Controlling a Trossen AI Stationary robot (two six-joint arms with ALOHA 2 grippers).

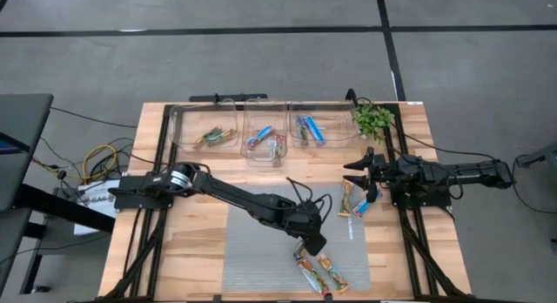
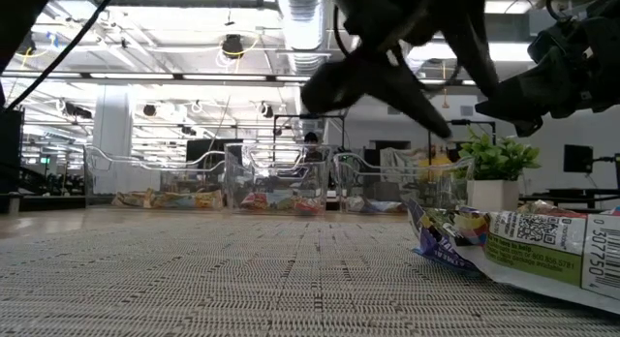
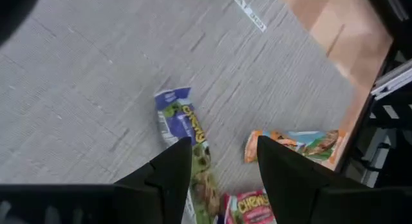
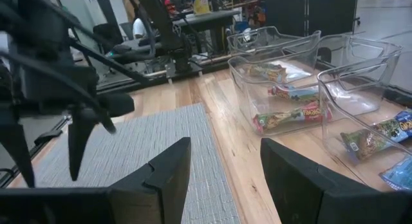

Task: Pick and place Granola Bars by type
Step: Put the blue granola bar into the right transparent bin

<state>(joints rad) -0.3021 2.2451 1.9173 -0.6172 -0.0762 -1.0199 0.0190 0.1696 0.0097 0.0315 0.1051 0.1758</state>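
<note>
Three wrapped granola bars lie flat on the grey mat near its near edge: a blue-and-green one (image 3: 182, 123), an orange-green one (image 3: 296, 144) and a red one (image 3: 248, 208); in the high view they show as a cluster (image 1: 315, 273). My left gripper (image 1: 311, 248) hovers open just above them, with the blue-and-green bar below its fingers (image 3: 222, 166). Two more bars, one tan-green (image 1: 348, 198) and one blue (image 1: 364, 207), lie at the mat's right edge. My right gripper (image 1: 355, 175) waits open above these, facing the bins (image 4: 225, 166).
Three clear bins stand along the far edge: the left (image 1: 204, 133) holds tan-green bars, the middle (image 1: 265, 144) mixed bars, the right (image 1: 312, 129) a blue bar and a green-brown one. A small potted plant (image 1: 372, 118) stands beside the right bin. A bar (image 2: 528, 245) fills the low view's right corner.
</note>
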